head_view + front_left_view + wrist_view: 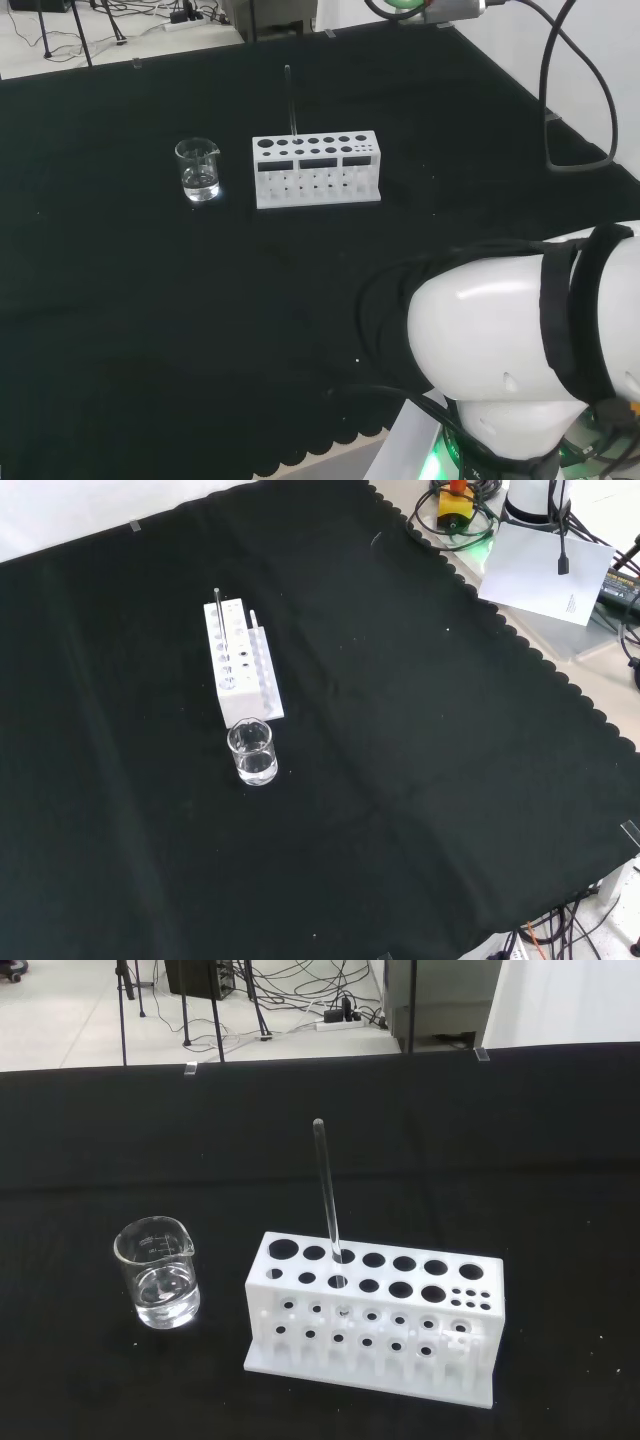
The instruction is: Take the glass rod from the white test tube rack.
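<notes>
A white test tube rack (316, 172) with several round holes stands on the black cloth near the middle of the head view. A thin clear glass rod (289, 98) stands nearly upright in one of its holes, toward the rack's left end in that view. In the front view the rack (243, 670) lies left of centre, with the rod (219, 618) rising from its nearer half. The wrist view looks at the rack (375, 1320) from a distance, and the rod (328, 1200) leans slightly in a hole of the back row.
A small glass beaker (198, 168) with a little clear liquid stands just left of the rack in the head view, and just in front of it as the beaker (251, 751) appears in the front view. The arm's white link (520, 340) sits at the lower right.
</notes>
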Available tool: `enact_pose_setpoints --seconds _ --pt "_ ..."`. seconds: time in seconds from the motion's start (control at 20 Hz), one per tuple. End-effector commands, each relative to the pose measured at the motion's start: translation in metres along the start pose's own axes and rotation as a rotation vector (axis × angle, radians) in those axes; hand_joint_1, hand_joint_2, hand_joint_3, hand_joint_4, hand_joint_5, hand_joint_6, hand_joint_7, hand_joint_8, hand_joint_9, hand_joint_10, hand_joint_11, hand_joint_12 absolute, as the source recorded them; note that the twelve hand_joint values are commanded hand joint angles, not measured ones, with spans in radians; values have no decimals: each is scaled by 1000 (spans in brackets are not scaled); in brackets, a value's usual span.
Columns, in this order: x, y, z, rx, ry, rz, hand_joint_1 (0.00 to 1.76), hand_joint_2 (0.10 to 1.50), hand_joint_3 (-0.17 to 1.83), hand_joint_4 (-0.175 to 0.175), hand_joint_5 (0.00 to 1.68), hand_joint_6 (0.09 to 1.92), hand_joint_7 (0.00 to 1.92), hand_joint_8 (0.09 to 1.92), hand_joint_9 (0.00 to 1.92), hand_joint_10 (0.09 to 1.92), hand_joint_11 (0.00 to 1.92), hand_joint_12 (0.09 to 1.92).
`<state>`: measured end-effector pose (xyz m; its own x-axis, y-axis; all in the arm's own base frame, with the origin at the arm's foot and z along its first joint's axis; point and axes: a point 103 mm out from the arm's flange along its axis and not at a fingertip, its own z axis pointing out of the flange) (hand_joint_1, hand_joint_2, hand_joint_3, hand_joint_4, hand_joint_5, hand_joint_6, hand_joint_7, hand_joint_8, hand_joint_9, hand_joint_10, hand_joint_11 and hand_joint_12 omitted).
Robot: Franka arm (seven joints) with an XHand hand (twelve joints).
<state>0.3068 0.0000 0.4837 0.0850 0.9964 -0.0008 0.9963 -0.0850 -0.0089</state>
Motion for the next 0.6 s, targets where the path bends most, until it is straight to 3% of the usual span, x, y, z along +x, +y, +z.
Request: enact_pose_setpoints --seconds 0.05,0.1,0.2,0.6 --pt "1 1 0 -6 -14 8 898 1116 -165 -139 52 91 130 405 337 615 343 1133" --pt "0 1 -1 -6 -14 10 822 1148 -170 -135 25 87 63 352 164 607 166 1150" --pt "1 2 -1 -3 -16 9 765 1172 -175 -132 5 87 13 312 35 604 35 1163" --pt "5 17 -5 -3 -18 -19 744 1179 -175 -130 0 87 0 306 0 612 0 1170"
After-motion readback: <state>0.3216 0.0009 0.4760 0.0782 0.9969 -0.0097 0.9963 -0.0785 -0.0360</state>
